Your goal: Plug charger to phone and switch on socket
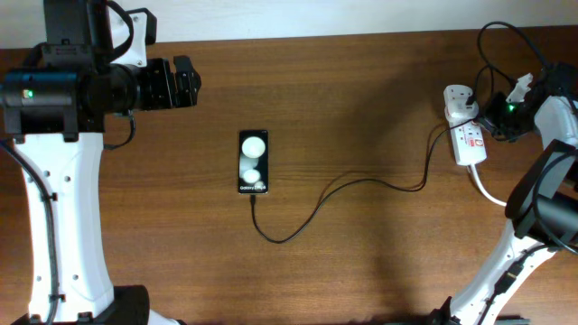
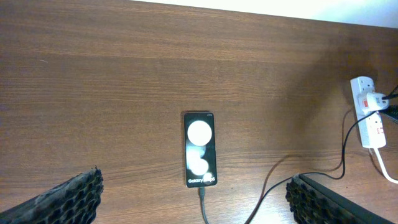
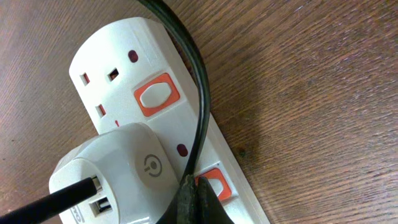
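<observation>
My left claw (image 1: 191, 81) hangs wide open over the far left of the surface (image 1: 361, 72), holding nothing. In its own camera the two dark fingers (image 2: 65, 199) sit in the bottom corners, well apart. Beyond them the phone (image 2: 200, 149) lies flat near the middle of the surface, with two white round blobs on it and the lettering at the end nearest me. The charger (image 1: 366, 180) meets that lettered end, its tip touching the phone's edge (it looks pushed in, though the joint is too small to be sure). From there the thin black cable dips toward the near edge, curls back up and runs right in a loose wave to the socket (image 1: 470, 144). The socket lies at the far right, its thick white cord (image 1: 486, 188) trailing toward the near edge.

My right claw (image 3: 193, 202) is shut tight with nothing between its jaws. Its closed tip sits at the red switch (image 3: 216, 182) beside the plug head (image 3: 118, 174), touching it or just short of it. The plug head sits in the socket, with a black lead coming out of its face. A second red switch (image 3: 157, 94) stands by the free outlet. A thicker black cable (image 3: 199, 93) drapes across the strip (whose it is I cannot tell). Whether either switch is on, I cannot tell.
</observation>
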Tool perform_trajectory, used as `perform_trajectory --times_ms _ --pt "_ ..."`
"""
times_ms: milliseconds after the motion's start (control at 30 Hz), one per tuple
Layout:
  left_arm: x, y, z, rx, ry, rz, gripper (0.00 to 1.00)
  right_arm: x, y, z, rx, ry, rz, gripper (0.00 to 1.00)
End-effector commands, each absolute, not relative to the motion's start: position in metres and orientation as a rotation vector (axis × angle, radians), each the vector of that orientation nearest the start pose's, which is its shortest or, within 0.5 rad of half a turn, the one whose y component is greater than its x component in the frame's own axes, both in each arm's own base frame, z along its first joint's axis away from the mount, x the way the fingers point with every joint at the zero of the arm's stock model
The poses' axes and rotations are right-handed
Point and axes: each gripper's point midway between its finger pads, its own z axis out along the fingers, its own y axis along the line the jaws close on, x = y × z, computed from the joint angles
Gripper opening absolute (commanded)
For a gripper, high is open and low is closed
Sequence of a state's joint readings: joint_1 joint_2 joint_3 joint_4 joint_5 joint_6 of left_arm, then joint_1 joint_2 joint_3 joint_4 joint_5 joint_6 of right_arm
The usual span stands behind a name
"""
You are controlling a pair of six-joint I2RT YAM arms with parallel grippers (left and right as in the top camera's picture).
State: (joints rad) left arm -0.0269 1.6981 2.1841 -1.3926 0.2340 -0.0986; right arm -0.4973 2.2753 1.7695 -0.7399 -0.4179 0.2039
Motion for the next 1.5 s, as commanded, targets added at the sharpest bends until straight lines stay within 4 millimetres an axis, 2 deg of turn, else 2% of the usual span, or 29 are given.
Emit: perform_trajectory --times_ms 0,167,300,400,567,733,900,1133,1467 --pt "0.384 -0.050 0.359 0.012 2.458 -0.337 0.99 0.485 -0.125 0.015 0.751 2.672 0.630 0.04" --pt "0.384 -0.050 0.359 0.012 2.458 -0.336 0.99 0.480 -0.109 -0.002 0.780 2.726 0.673 0.04" --pt "0.384 -0.050 0.359 0.012 2.458 -0.336 0.99 0.480 -0.100 -0.003 0.765 2.734 0.703 0.04" --pt "0.384 -0.050 0.359 0.012 2.458 -0.337 0.99 0.483 -0.100 -0.003 0.755 2.725 0.700 0.04" --pt "0.384 -0.050 0.359 0.012 2.458 -0.337 0.99 0.502 -0.109 0.002 0.703 2.653 0.658 0.04" --pt "0.384 -0.050 0.359 0.012 2.458 -0.337 0.99 0.498 -0.108 0.001 0.712 2.665 0.666 0.04" --pt "0.384 -0.050 0.359 0.012 2.458 -0.336 0.99 0.492 -0.093 0.003 0.715 2.683 0.756 0.04" --pt "0.384 -0.050 0.359 0.012 2.459 -0.336 0.99 0.484 -0.085 -0.002 0.879 2.720 0.751 0.04" --pt "0.384 -0.050 0.359 0.012 2.458 -0.337 0.99 0.473 -0.073 -0.005 0.930 2.774 0.755 0.04"
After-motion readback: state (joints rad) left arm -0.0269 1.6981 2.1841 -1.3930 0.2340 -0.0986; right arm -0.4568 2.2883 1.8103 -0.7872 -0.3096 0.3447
